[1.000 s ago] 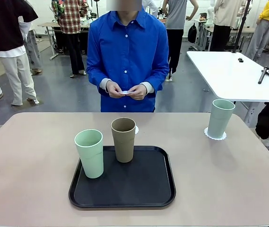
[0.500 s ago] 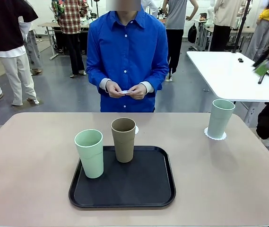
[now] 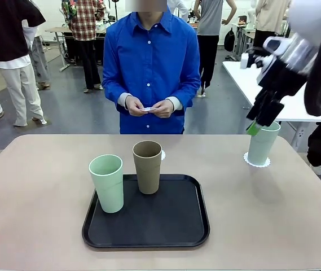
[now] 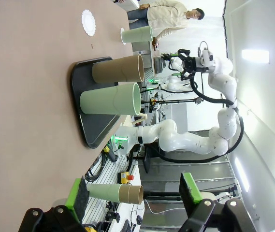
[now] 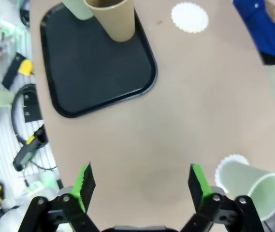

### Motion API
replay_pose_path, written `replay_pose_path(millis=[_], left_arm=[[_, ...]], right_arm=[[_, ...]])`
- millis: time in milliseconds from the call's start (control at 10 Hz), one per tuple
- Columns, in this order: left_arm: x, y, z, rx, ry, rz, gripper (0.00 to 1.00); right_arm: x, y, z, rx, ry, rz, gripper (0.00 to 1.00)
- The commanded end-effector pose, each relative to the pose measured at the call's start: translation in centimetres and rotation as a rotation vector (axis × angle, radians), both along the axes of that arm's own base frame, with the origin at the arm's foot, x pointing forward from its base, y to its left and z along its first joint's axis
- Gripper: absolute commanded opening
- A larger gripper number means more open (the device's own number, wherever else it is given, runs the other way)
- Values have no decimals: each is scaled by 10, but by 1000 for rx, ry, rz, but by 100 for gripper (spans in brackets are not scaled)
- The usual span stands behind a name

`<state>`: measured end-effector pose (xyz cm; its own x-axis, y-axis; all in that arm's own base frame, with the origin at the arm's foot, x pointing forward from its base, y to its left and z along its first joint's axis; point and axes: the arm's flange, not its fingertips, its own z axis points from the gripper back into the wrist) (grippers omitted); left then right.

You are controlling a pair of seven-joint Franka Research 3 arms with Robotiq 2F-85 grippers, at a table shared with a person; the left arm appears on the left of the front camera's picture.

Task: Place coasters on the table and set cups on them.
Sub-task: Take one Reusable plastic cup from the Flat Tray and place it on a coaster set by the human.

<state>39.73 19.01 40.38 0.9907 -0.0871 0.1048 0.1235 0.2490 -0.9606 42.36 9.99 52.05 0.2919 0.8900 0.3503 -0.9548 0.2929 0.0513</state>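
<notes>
Counter (image 3: 30,192), beige-pink, rounded corners. A black tray (image 3: 149,234) lay at the middle of its near edge. On the tray stood a pale mint tumbler (image 3: 107,183) at the left and an olive-brown tumbler (image 3: 148,167) by the far rim, both upright, neither on a coaster. A second mint tumbler (image 3: 262,141) stood upright on a scalloped paper coaster (image 3: 256,163) toward the far right corner. A bare coaster (image 5: 190,17) lay just past the tray's far rim, behind the olive-brown tumbler. At the far edge, the person's hands (image 3: 163,108) held a small white item (image 3: 149,109), probably the third coaster. Right hand (image 3: 256,121): fingers spread wide, empty, hanging well above and to one side of the second mint tumbler's rim, with that tumbler outside its jaws. Left hand (image 4: 133,193): fingers wide apart, empty, well apart from the tray. Hazards, as judged: a right finger could clip that rim and tip the tumbler or drag it off its light coaster. The tray tumblers stood close together, so wide jaws closing on one could knock the other. The olive-brown tumbler blocked a straight reach to the bare coaster.
</notes>
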Motion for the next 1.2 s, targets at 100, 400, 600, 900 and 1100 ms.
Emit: replay_pose_path(millis=[100,400,600,900,1100], left_arm=[[-1,0,2,-7,-6,3,100],[-1,0,2,-7,-6,3,100],[-1,0,2,-7,-6,3,100],[-1,0,2,-7,-6,3,100],[-1,0,2,-7,-6,3,100]], right_arm=[[16,-1,-26,76,23,6,100],[8,3,-14,5,18,-2,100],[8,3,-14,5,18,-2,100],[9,2,-13,16,10,-2,100],[13,-1,-43,341,-60,140,100]])
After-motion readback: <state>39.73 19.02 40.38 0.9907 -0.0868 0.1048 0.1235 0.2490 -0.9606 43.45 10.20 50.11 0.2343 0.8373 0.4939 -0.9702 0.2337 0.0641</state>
